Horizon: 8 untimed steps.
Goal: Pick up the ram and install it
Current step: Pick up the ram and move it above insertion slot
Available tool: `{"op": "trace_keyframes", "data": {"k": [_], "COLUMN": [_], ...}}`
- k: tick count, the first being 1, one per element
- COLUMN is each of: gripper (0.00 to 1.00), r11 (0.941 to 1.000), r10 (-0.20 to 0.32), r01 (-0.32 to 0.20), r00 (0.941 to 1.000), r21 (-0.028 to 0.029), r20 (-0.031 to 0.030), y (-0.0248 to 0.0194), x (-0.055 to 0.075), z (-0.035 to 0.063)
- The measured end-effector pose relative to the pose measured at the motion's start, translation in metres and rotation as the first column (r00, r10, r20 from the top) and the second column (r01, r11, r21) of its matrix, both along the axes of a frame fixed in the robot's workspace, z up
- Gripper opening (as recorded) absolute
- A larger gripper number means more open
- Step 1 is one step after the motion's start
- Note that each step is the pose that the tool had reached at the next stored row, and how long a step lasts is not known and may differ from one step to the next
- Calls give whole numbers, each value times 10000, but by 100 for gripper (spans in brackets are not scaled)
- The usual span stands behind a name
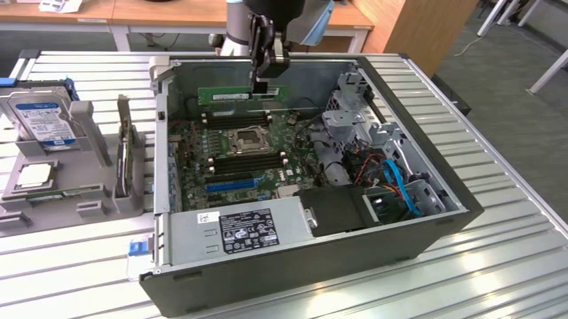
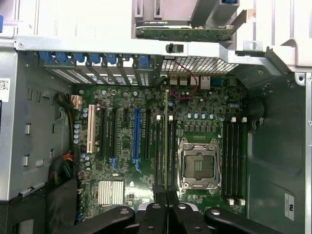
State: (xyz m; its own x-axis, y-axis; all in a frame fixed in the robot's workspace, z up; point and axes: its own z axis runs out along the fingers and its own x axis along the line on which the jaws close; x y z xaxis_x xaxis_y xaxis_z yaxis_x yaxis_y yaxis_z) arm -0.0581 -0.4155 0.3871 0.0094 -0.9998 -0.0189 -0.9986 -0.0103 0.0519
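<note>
Nearest in the exterior view sits a grey power supply (image 1: pixel 239 229) inside the open computer case (image 1: pixel 355 266), which lies on its side on a ribbed metal table (image 1: pixel 497 266). Its black label carries white print too small to read.

Above the far part of the motherboard (image 1: pixel 266 179), the hand (image 1: pixel 263 85) is clamped on the ram (image 1: pixel 226 95). The green stick stands on edge with its flat face toward the camera. Its long axis runs from the exterior view's left to right, parallel to the case's far wall and to the black memory slots (image 1: pixel 233 119) below it. The grip sits toward the stick's right end in that view. A pale label on the ram cannot be read.

From the wrist, the ram appears edge-on as a thin line over the slots beside the open processor socket (image 2: pixel 197 163). Whether it touches a slot I cannot tell.

On the exterior view's left, a grey holder (image 1: pixel 89 133) carries a hard drive (image 1: pixel 44 123) with a blue-and-white label and a square processor chip (image 1: pixel 34 175).
</note>
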Motion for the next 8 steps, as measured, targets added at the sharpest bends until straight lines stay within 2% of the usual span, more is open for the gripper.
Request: {"op": "trace_keyframes", "data": {"k": [8], "gripper": [12], "r11": [10000], "r10": [-1], "r01": [1], "r00": [10000], "r21": [10], "r20": [18], "y": [0], "x": [0], "z": [-103]}}
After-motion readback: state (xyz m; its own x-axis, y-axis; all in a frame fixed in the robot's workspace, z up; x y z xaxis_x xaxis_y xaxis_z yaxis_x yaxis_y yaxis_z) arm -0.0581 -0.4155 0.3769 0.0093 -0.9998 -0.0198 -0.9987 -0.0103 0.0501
